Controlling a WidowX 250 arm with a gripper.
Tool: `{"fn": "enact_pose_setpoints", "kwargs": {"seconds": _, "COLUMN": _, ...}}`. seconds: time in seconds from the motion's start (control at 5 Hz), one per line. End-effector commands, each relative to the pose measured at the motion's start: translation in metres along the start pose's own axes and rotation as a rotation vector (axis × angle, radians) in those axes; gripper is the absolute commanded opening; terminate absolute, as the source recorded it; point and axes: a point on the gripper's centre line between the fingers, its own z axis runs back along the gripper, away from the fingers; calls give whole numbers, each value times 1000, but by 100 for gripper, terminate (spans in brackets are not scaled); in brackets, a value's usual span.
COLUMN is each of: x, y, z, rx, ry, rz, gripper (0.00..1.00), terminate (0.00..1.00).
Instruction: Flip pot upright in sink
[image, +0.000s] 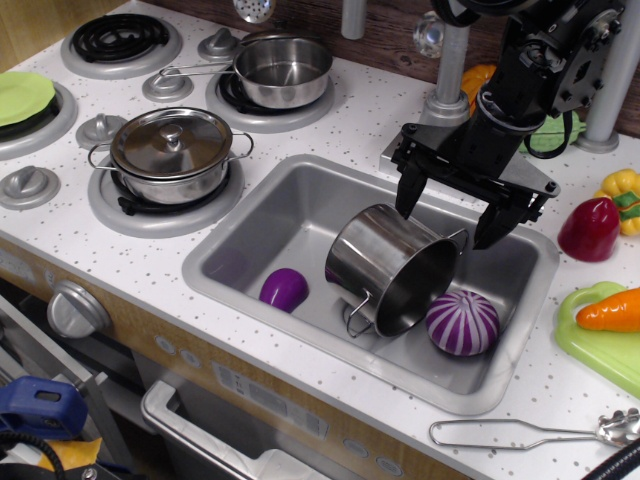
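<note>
Bright even overhead light, sharp focus, glare on the pot (400, 265), soft shadows in the sink (300, 205)

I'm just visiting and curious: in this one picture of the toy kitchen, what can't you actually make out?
- Whether the gripper touches the pot: its fingertips overlap the rim.
- The sink floor under the pot, and a purple thing there: covered by the pot.
- The orange vegetable at the back: blocked by the arm.
- The spoon bowl: cut off by the right edge.

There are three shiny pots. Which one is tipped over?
The pot in the sink, under the gripper. It lies tilted with its mouth sideways. The lidded pot and the long-handled saucepan stand upright on burners.
</note>
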Motion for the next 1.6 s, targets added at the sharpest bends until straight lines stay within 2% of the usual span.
{"fn": "enact_pose_setpoints", "kwargs": {"seconds": 0.0, "x": 0, "y": 0, "z": 0, "rx": 0, "ry": 0, "rz": 0, "gripper": 100, "terminate": 0}}
{"fn": "enact_pose_setpoints", "kwargs": {"seconds": 0.2, "x": -6, "y": -12, "z": -1, "rx": 31, "ry": -62, "rz": 9, "gripper": 100, "terminate": 0}}
{"fn": "enact_pose_setpoints", "kwargs": {"seconds": 0.4, "x": -8, "y": -19, "z": -1, "rx": 129, "ry": -158, "rz": -34, "gripper": 100, "terminate": 0}}
{"fn": "enact_pose_setpoints", "kwargs": {"seconds": 0.6, "x": -8, "y": -21, "z": 0, "rx": 149, "ry": -185, "rz": -41, "gripper": 100, "terminate": 0}}
{"fn": "enact_pose_setpoints", "kwargs": {"seconds": 0.8, "x": -10, "y": -21, "z": -9, "rx": 193, "ry": -246, "rz": -53, "gripper": 100, "terminate": 0}}
{"fn": "enact_pose_setpoints", "kwargs": {"seconds": 1.4, "x": -6, "y": -8, "z": -35, "rx": 192, "ry": -329, "rz": -75, "gripper": 100, "terminate": 0}}
